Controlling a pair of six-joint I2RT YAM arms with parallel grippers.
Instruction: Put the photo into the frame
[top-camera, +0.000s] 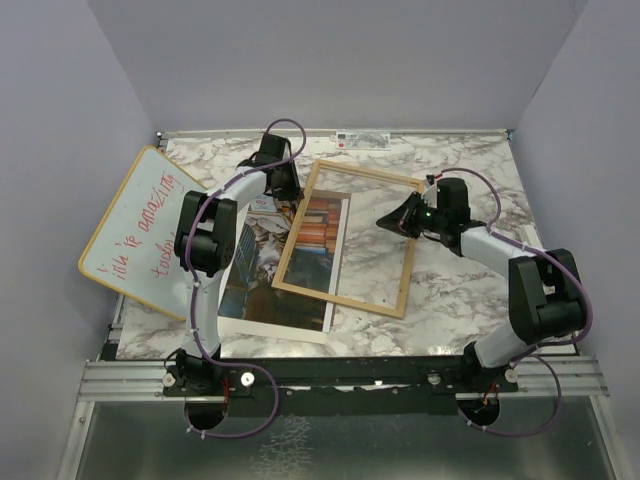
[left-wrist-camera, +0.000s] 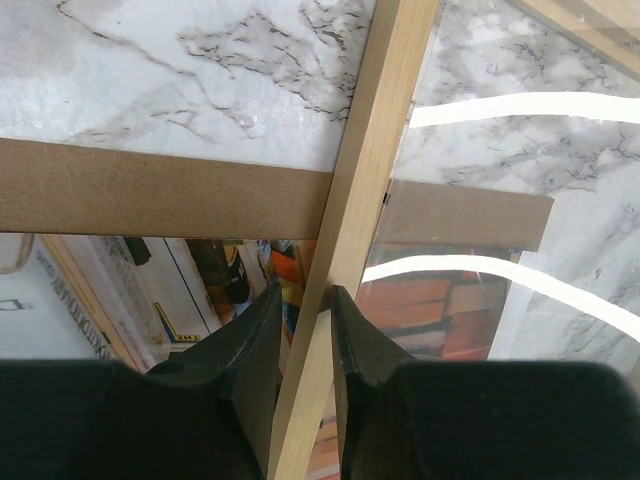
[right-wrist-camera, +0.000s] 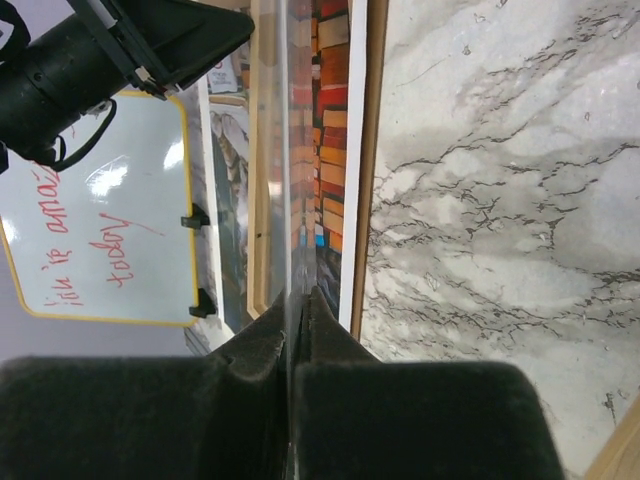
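Plainly, the frame (top-camera: 342, 300) lay askew in the middle of the overhead view. Its left half covered the photo (top-camera: 258, 285), which rested picture-up on the marble table (top-camera: 470, 160) and stuck out toward the lower left. The two were not squared to each other, so the print was judged not yet seated.

At the upper left corner of the frame, the left gripper (left-wrist-camera: 305, 292) straddled the wooden rail with one finger on each side and the jaws parted a little. A sliver of print showed between one finger and the wood, and whether the fingers pressed the rail could not be told. That straddle looked meant to steady or steer the corner.

Toward the upper right, the right gripper (right-wrist-camera: 297, 297) was pinched tight on the thin edge of the clear pane (right-wrist-camera: 290, 150), probably to hold that side while the print was lined up beneath.

A brown backing board (left-wrist-camera: 150, 200) crossed the left wrist view under the rail. A whiteboard (top-camera: 140, 230) sat at the far left.
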